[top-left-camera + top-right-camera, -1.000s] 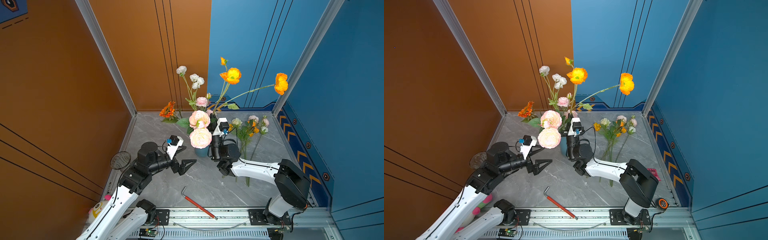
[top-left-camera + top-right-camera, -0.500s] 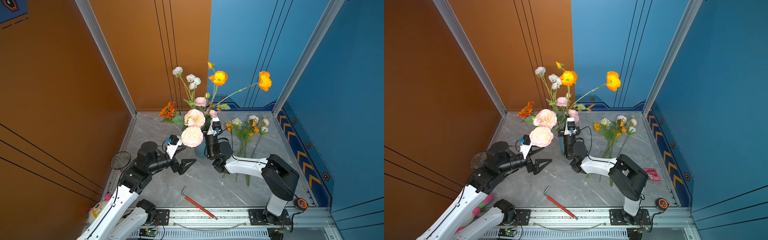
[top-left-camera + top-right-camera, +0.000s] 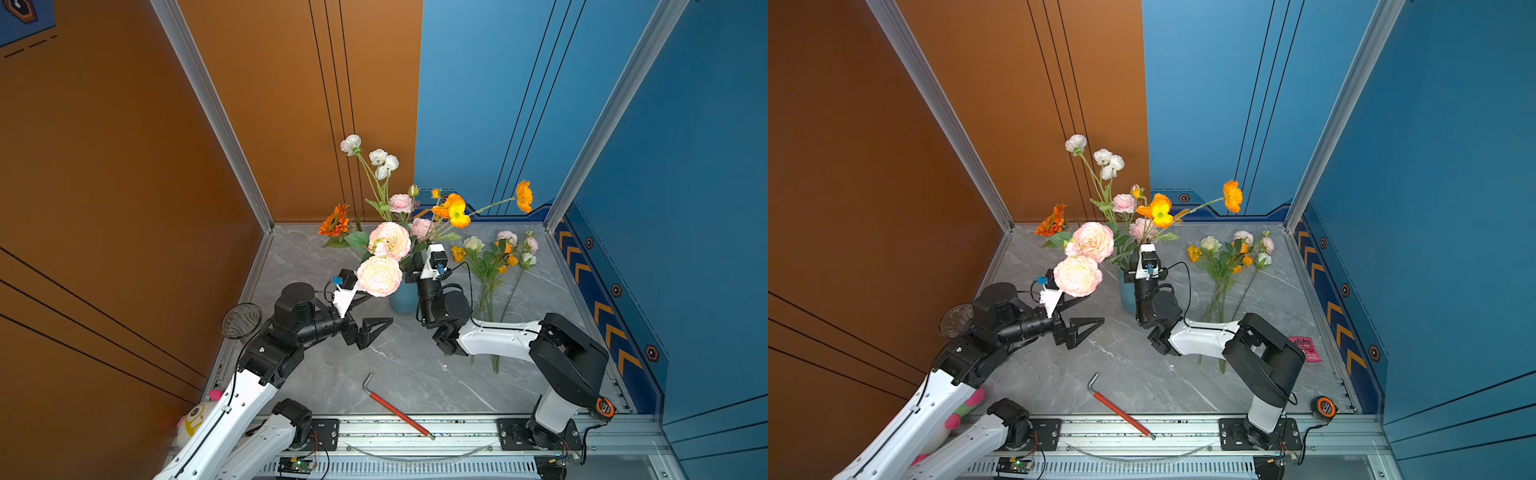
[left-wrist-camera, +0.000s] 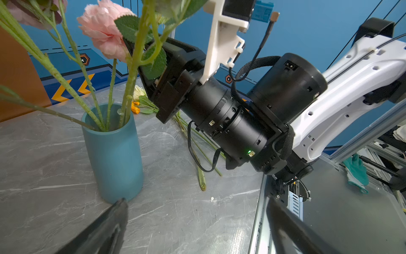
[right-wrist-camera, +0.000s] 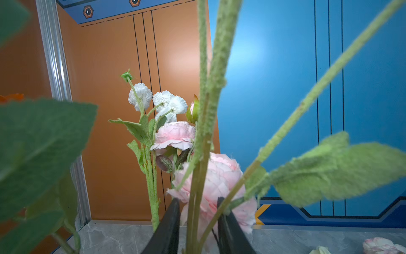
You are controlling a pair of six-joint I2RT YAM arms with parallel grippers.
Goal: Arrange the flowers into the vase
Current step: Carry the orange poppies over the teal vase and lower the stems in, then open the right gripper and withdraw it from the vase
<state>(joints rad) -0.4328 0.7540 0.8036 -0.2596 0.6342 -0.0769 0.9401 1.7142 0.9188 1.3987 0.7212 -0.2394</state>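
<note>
Hex key (image 3: pixel 395 409): red-handled, flat on the bench (image 3: pixel 316 374), lower centre, by the front rail.
Left pincer (image 3: pixel 376 309): spread wide, empty, left of centre, aimed at the vase.
Right pincer (image 5: pixel 198 205): parted around green stems just above the vase mouth; no squeeze visible.
Vase (image 4: pixel 112 154): teal cylinder, upright mid-bench, seen in both top views.
Flowers (image 3: pixel 388 243): pink, white and orange blooms standing in the vase, fanned out; orange sunflower-like head (image 3: pixel 336 220) at the bunch's far left.
Loose flowers (image 3: pixel 492 266): flat on the bench right of the vase, blooms towards the back wall.
</note>
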